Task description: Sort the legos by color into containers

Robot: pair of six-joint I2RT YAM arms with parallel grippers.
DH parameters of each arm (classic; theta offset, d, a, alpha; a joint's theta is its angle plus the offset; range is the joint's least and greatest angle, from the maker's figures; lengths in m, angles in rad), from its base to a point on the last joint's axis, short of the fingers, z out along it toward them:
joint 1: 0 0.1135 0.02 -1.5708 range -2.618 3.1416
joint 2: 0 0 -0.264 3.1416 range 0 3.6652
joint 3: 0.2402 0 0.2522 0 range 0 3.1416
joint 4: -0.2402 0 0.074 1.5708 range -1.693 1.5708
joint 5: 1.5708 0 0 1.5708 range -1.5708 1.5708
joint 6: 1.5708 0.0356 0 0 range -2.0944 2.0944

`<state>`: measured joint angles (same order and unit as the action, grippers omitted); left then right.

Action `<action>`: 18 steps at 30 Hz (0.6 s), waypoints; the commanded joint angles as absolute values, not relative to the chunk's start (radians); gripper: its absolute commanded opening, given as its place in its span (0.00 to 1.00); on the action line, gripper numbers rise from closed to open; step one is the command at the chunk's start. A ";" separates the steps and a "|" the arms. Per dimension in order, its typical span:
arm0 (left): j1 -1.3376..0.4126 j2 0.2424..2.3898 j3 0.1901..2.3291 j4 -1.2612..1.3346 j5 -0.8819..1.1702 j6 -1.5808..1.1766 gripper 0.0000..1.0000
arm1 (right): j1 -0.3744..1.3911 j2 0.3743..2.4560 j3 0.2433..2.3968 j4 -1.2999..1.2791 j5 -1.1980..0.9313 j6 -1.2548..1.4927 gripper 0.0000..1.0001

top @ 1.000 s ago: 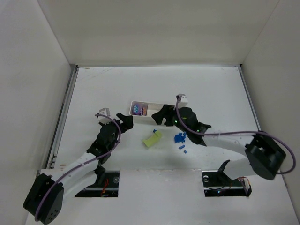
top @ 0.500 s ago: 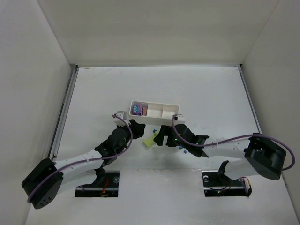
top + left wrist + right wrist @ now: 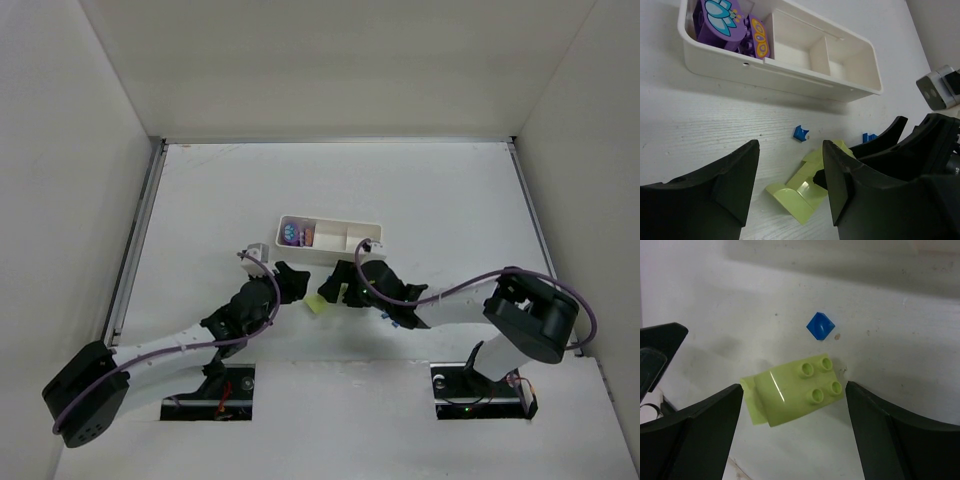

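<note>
1. The yellow-green lego (image 3: 790, 395) lies on the table just in front of the white tray (image 3: 790, 80), not in any compartment. A purple lego (image 3: 720, 22) sits in the tray's end section.
2. My right gripper (image 3: 792, 390) has its fingers spread wide, one on each side of that brick, with nothing clamped. The brick has a curved end, so if I close off-centre it could squirt out sideways.
3. My left gripper (image 3: 790, 150) is spread too and holds nothing. It points at the same brick from the opposite side. The two sets of fingers are near each other, and I judge a collision, or both arms shoving the brick, to be the main risk.
4. A tiny blue lego (image 3: 820, 325) sits near the brick on the tray side. A sweeping finger could flick it away.
5. From the left wrist view I cannot tell whether a right finger touches the brick. If it does, pressing down may tip it.
</note>
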<state>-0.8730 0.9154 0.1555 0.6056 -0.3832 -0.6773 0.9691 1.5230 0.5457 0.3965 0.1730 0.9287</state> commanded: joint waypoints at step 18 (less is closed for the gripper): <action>-0.831 0.724 0.149 0.442 -0.403 -0.713 0.57 | 0.921 1.540 0.491 0.683 0.163 1.048 0.55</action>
